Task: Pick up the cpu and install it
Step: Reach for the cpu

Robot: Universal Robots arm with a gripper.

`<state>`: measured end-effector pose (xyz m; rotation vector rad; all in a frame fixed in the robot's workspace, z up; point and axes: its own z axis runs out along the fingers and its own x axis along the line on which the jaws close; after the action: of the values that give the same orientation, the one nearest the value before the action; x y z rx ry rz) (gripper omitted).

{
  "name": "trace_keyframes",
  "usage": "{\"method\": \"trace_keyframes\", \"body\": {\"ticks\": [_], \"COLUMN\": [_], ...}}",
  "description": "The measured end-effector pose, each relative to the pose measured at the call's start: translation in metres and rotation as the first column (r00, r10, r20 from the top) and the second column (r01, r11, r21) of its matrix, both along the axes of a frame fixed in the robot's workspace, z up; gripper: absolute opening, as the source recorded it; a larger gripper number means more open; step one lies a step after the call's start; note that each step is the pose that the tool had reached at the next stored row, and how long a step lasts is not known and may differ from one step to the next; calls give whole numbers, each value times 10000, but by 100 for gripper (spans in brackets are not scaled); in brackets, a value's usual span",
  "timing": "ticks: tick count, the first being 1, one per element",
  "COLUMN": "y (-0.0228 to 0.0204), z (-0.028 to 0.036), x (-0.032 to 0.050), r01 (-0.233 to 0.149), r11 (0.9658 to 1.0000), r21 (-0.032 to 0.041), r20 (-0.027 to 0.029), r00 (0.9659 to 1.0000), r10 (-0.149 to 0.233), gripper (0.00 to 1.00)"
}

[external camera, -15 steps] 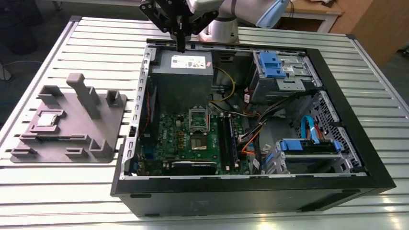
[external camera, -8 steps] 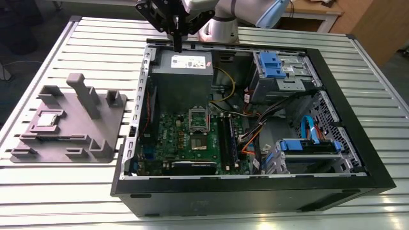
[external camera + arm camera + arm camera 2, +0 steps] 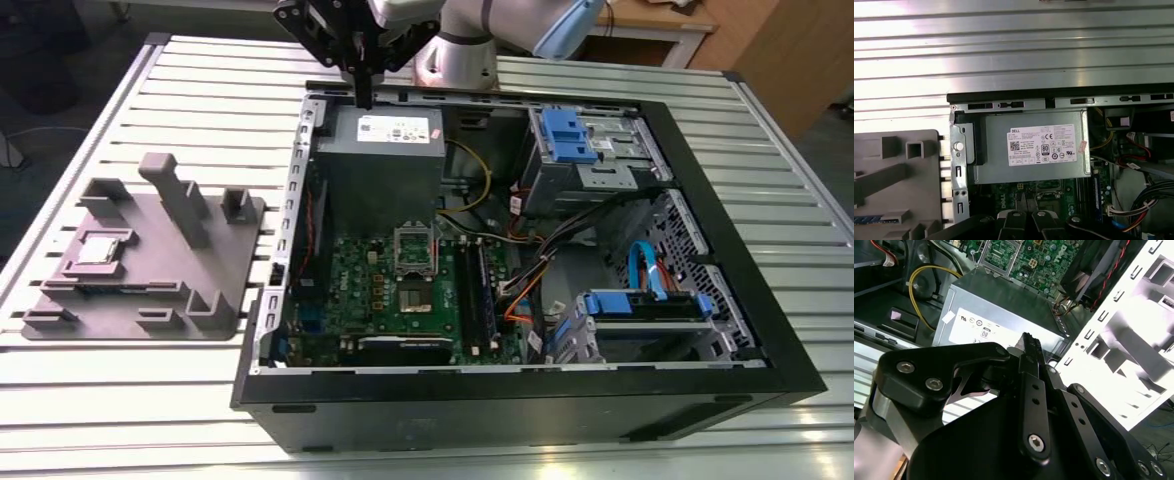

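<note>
Jaws closed, pinched together, gripping nothing. Hanging above rear edge of power supply [image 3: 387, 135] inside open computer case [image 3: 534, 410]. cpu [image 3: 100, 248] well apart from jaws, off toward the exterior view's left, lying flat on grey fixture [image 3: 174, 200] on counter [image 3: 107, 400], outside the case, untouched. Motherboard socket [image 3: 415, 250] also apart from jaws, on far side of power supply from them, metal frame with dark centre.
</note>
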<state>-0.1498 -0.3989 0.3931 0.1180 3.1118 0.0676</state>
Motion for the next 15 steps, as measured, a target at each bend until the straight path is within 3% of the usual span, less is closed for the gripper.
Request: {"method": "trace_keyframes", "body": {"ticks": [15], "y": [0], "z": [0], "x": [-72], "r01": [-1], "r11": [10000], "r21": [0], "r20": [3], "r00": [10000], "r10": [1], "gripper": [10]}}
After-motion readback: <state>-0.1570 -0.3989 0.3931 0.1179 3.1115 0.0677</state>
